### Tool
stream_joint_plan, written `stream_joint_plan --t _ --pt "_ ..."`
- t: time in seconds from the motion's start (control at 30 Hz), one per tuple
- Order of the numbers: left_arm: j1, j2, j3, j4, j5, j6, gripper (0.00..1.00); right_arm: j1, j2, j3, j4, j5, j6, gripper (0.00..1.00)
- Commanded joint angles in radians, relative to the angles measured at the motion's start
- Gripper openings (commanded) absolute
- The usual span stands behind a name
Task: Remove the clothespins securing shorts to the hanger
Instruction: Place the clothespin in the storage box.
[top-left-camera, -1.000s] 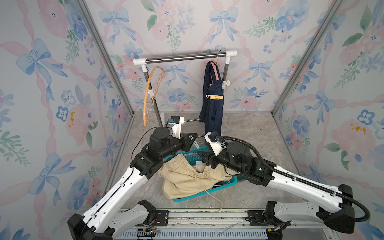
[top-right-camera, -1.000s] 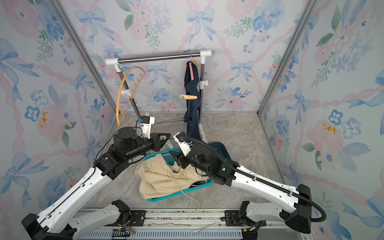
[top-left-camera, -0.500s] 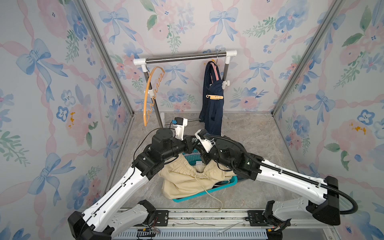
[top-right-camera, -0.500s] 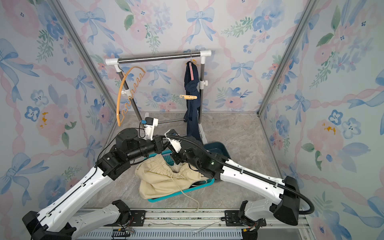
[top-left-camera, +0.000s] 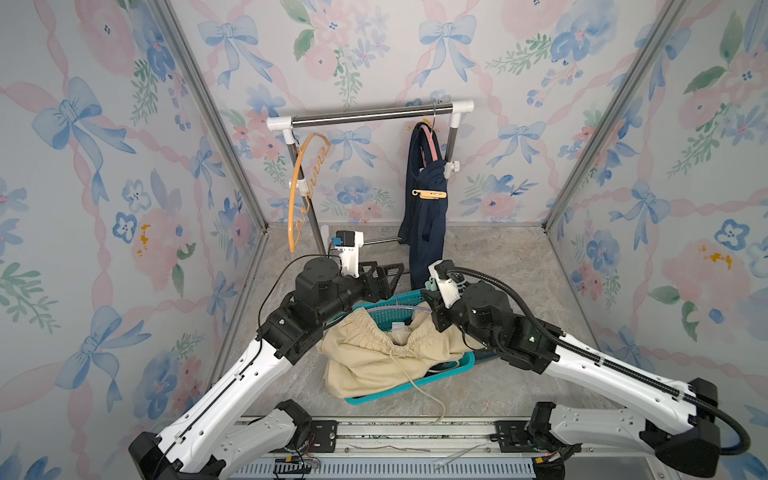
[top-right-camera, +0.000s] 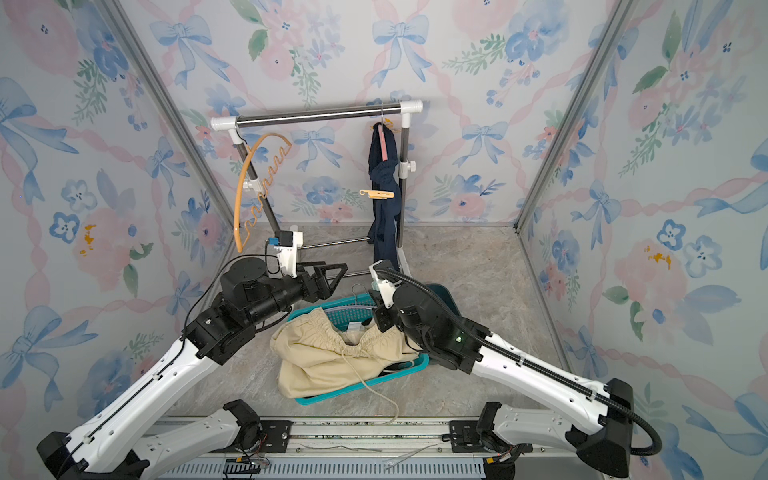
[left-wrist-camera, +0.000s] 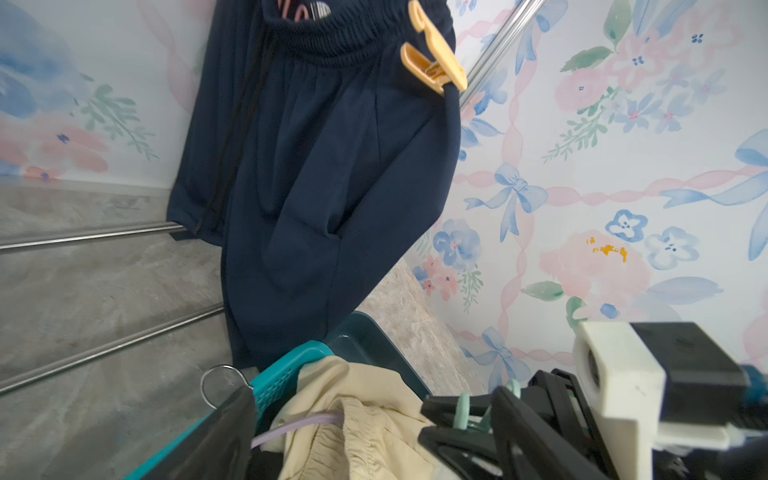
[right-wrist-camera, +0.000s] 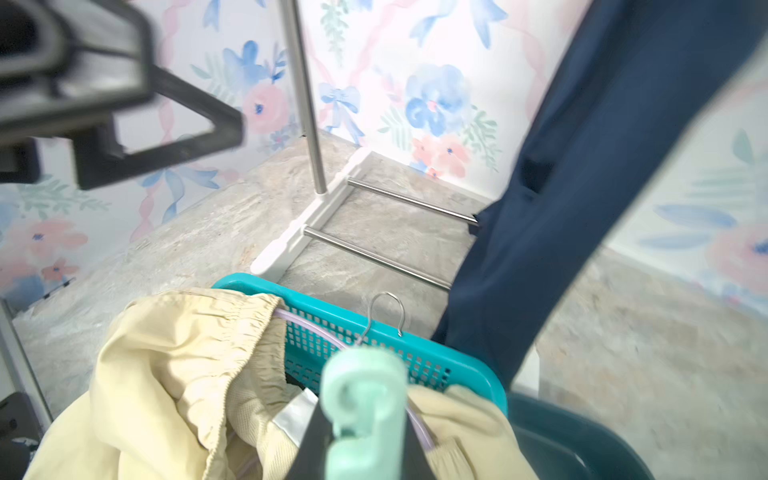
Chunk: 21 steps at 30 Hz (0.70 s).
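Near mint clothespin (right-wrist-camera: 365, 407) — 1 white label (right-wrist-camera: 297, 415) inside cream shorts (right-wrist-camera: 166, 374), unreadable.

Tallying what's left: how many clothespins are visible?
2: an orange clothespin clipped on the hanging navy shorts, a mint clothespin in the right gripper. Others may hide in the basket.

Both top views look down from high above the near edge of the table (top-left-camera: 498, 266), facing the back wall and the clothes rail (top-left-camera: 365, 114). Set side by side, they share nearly the whole booth. The left wrist camera sits low and close over the teal basket (left-wrist-camera: 282, 378), facing the navy shorts (left-wrist-camera: 324, 166) and the far right corner. The right wrist camera, with a mint green clothespin (right-wrist-camera: 361, 399) right against its lens, faces the far left corner across the same basket and shorts.
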Motion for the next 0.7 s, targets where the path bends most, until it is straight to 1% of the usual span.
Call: stream_joint_plan --t 0.0,0.13,0.23,0.3,0.37,0.47,0.6,0.67 --pt "0.009 -0.015 0.007 -0.030 -0.070 0.119 0.90 -0.089 -0.092 -0.057 -0.183 0.083 0.167 0.00" --pt "0.015 -0.006 0.005 -0.074 -0.073 0.199 0.91 -0.266 -0.200 -0.126 -0.334 0.038 0.291 0.00" --pt "0.018 0.008 -0.003 -0.078 -0.072 0.238 0.91 -0.425 -0.256 -0.170 -0.415 -0.044 0.334 0.00" --pt "0.021 0.025 0.002 -0.082 -0.068 0.259 0.90 -0.534 -0.262 -0.197 -0.437 -0.149 0.339 0.00" --pt "0.025 0.042 0.012 -0.092 -0.058 0.274 0.91 -0.611 -0.243 -0.222 -0.434 -0.237 0.335 0.00" --pt "0.031 0.061 0.021 -0.101 -0.039 0.287 0.91 -0.661 -0.185 -0.241 -0.419 -0.297 0.318 0.01" --pt "0.042 0.075 0.018 -0.108 -0.018 0.293 0.91 -0.665 -0.086 -0.240 -0.376 -0.348 0.303 0.01" --pt "0.049 0.080 0.015 -0.113 -0.007 0.294 0.91 -0.665 -0.030 -0.233 -0.366 -0.350 0.294 0.01"
